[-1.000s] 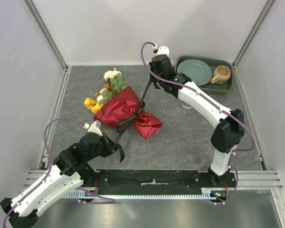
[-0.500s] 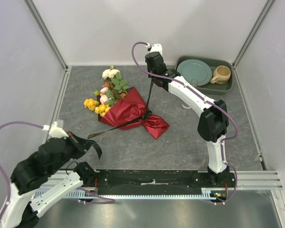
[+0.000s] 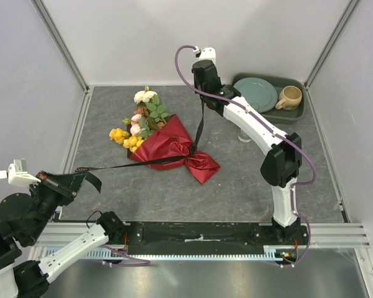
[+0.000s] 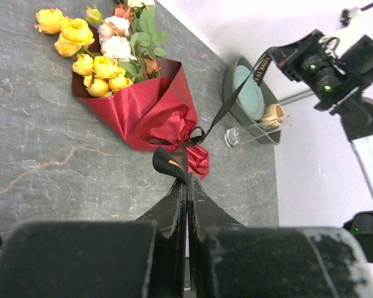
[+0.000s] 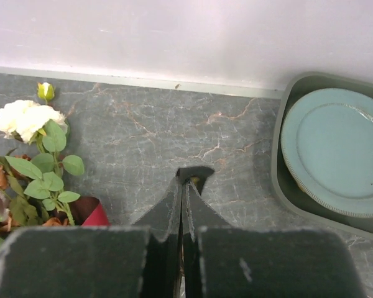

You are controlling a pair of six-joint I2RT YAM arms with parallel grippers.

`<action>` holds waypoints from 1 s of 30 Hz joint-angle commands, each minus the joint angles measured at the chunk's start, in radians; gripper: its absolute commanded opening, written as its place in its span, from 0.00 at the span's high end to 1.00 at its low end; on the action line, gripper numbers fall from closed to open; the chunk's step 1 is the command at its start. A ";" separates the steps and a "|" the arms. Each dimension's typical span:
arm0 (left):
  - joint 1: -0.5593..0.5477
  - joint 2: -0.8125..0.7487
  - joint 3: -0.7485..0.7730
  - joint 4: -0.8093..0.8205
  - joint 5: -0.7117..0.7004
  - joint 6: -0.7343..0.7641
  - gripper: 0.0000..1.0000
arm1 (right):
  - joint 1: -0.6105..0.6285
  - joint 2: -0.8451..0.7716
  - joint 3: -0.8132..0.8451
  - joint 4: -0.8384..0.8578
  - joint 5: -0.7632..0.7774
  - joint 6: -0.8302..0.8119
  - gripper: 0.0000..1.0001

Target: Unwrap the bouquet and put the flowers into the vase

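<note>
Grey marbled desk (image 3: pixel 236 186), white walls. Left arm folded over the near-left corner, its pincer (image 4: pixel 186 186) clamped on one end of the black ribbon (image 3: pixel 130 164). Right arm stretched far, wrist raised, pincer (image 5: pixel 185 180) clamped on the other end. Bouquet (image 3: pixel 168 146) lies mid-desk, blooms pointing far-left. Far-right tray (image 3: pixel 268 115): teal plate (image 3: pixel 255 93), beige mug (image 3: pixel 290 97). Vase (image 4: pixel 256 128) near the tray's near edge.

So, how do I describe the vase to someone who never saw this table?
Find the green tray at the far right corner of the table. Just in front of it is the vase: clear glass, narrow, unlike the beige mug inside the tray.
</note>
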 commanded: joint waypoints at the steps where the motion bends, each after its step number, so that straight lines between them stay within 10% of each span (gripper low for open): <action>1: -0.020 0.058 0.002 -0.078 -0.063 0.083 0.98 | -0.003 -0.137 0.068 -0.016 -0.016 0.011 1.00; 11: -0.025 0.148 -0.246 0.161 0.079 0.128 0.98 | -0.003 -0.365 0.018 -0.042 -0.125 0.016 1.00; 30: 0.007 0.467 -0.472 0.387 0.262 0.207 0.97 | -0.034 -0.025 0.066 -0.076 -0.044 -0.049 0.96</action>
